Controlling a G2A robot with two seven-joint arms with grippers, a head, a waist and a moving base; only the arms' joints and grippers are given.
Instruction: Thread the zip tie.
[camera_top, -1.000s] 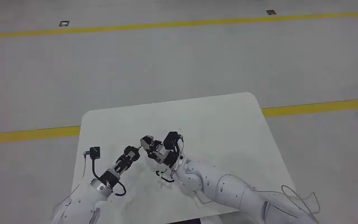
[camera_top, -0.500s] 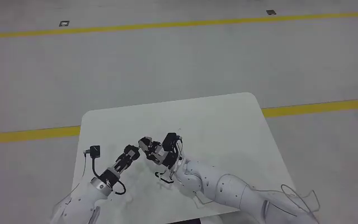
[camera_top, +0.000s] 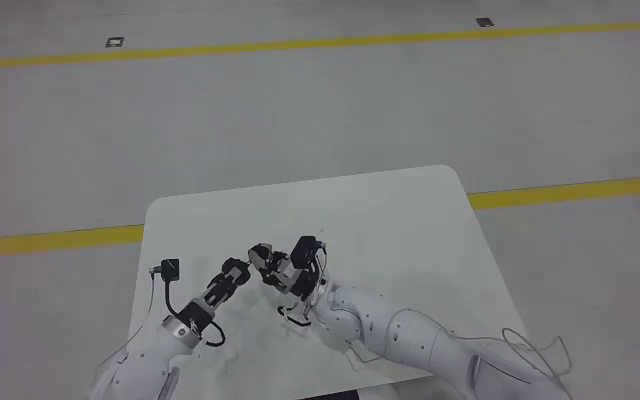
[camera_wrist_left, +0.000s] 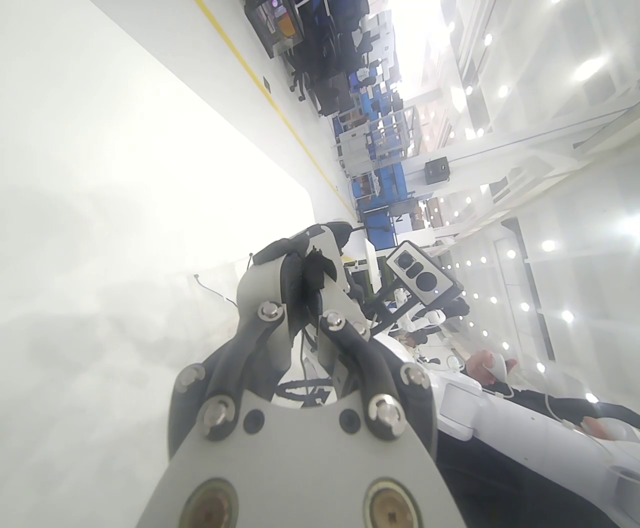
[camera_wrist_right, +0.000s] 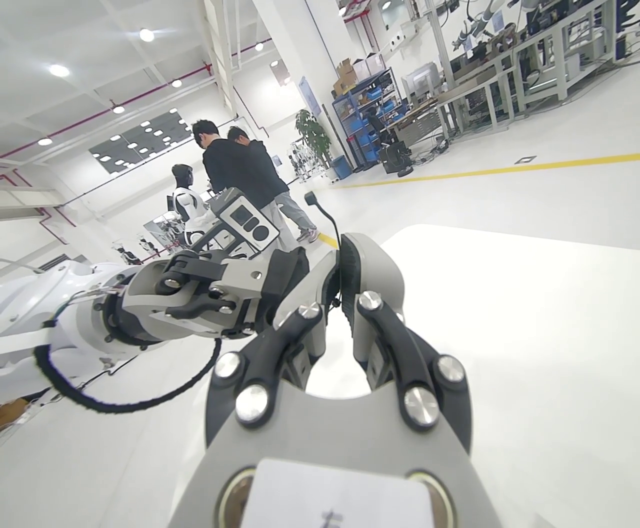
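Two grippers meet tip to tip above the near-left part of the white table (camera_top: 400, 215), and the coming move turns on that contact.

1. Right gripper (camera_wrist_right: 342, 264): the fingers are closed on the black zip tie (camera_wrist_right: 330, 220). The strap is pinched between the ribbed pads.
2. Zip tie, position: a short length stands clear beyond the right fingertips and ends in the small square head (camera_wrist_right: 309, 197). Its long axis follows the line of the fingers outward, then bends toward the side where the left arm comes in. It is clear of the table surface.
3. Left gripper (camera_wrist_left: 300, 270): the dark pads are drawn together with no visible gap. Whether any part of the strap is caught between them cannot be determined. From the right wrist, this gripper lies just beside the right gripper's nearer finger, touching or very nearly so, and nearer the right wrist than the head.
4. A thin dark strand (camera_wrist_left: 212, 292) shows past the left fingers, over the table. It is probably part of the same tie. This is not confirmed.

Assessment: the head is presented toward the left gripper, which is the nearer arm to act on it. Threading is judged not yet complete, since no closed loop can be made out. The next move calls for opening the right gripper and backing it away. The head is small and the strap flexes, so when threading, a slight angular error is likely to miss the slot.
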